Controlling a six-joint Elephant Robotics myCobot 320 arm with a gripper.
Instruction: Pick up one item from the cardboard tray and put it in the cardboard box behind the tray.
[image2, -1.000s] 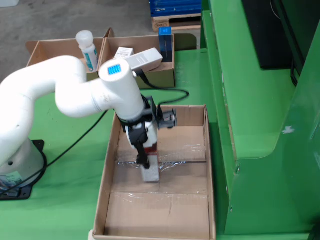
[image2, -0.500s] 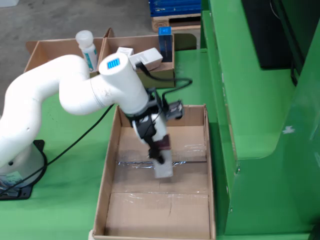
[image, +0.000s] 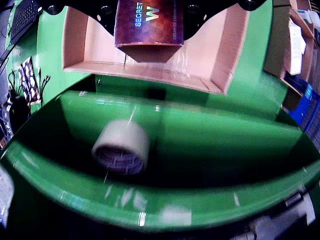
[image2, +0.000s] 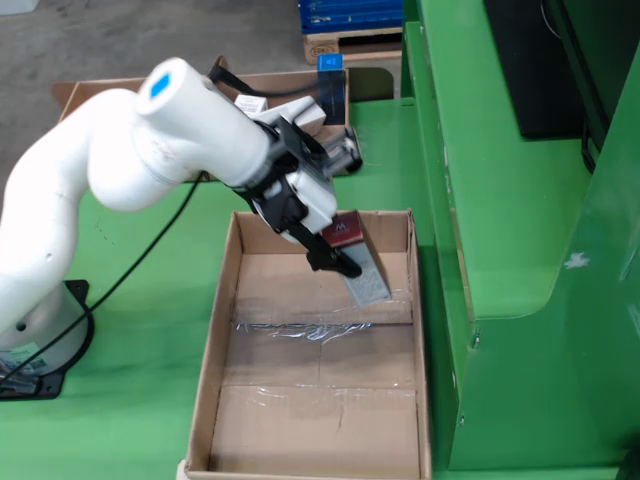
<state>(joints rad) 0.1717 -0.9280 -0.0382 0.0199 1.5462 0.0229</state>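
Underfoot: green painted table (image2: 150, 400), grey concrete floor (image2: 100, 40) beyond
Gripper (image2: 335, 262): grasping dark red flat box (image2: 345, 232) over open cardboard box (image2: 225, 330)

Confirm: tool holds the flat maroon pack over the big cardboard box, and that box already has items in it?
Not quite. The tool does hold the maroon pack over the big cardboard box, but the view from the side shows that box bare inside, only taped seams on its floor.

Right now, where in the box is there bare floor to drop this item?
The box is bare from the tape seam to its near wall. The only crowded spot is the far right corner, where the tool holds the item.
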